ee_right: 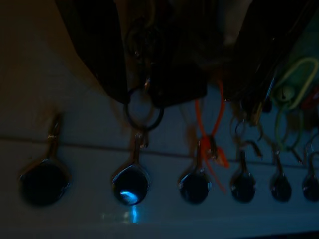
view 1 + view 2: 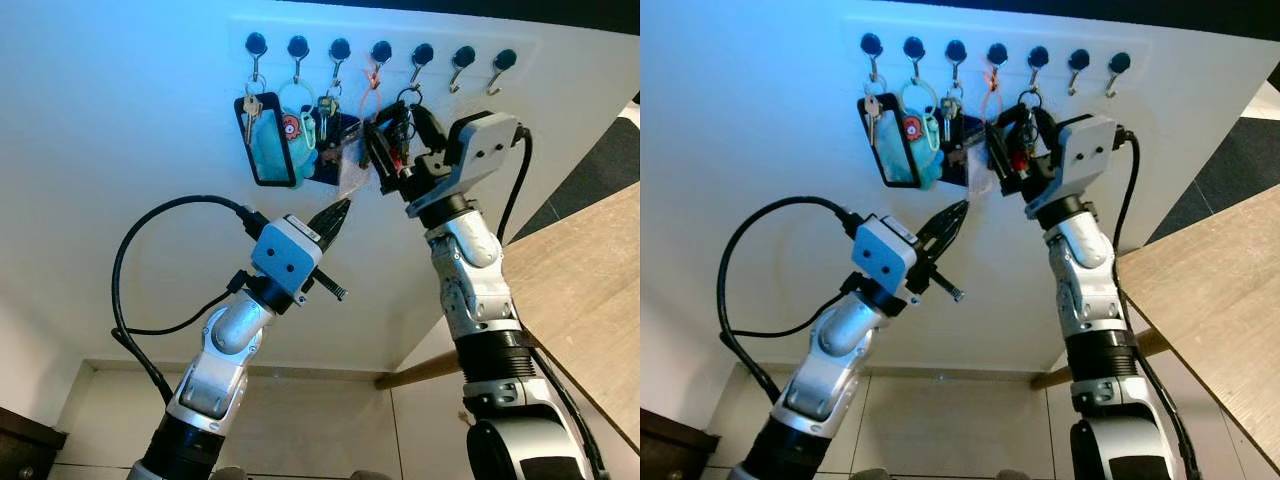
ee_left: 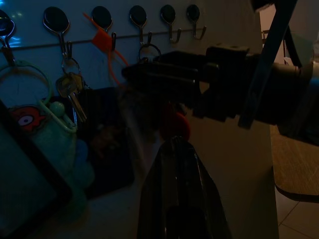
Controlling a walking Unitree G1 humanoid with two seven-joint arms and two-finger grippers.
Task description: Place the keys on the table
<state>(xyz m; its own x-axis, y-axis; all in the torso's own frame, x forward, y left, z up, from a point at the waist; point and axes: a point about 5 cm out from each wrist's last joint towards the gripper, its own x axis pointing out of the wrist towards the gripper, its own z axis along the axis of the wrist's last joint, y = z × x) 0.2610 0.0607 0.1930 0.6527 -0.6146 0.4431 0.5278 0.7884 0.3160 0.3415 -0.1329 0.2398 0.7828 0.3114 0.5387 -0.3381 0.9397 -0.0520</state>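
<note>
While the keys (image 2: 398,128) hang by their ring from the fifth hook along the hook rail (image 2: 380,45), the right gripper (image 2: 390,150) is open around them just below it. Lower, the left gripper (image 2: 335,213) points up, fingers together, holding nothing.

Right gripper's fingers at a hanging key ring, in deep shade.

The two black fingers (image 1: 94,50) stand on either side of a dark bunch of keys (image 1: 174,74), whose round ring (image 1: 143,112) hangs on one hook (image 1: 130,181) in a row of dark round-headed wall hooks. On the neighbouring hook an orange loop (image 1: 209,127) hangs. Further along the row, pale green rings (image 1: 291,79) and more keys can only just be made out.
</note>
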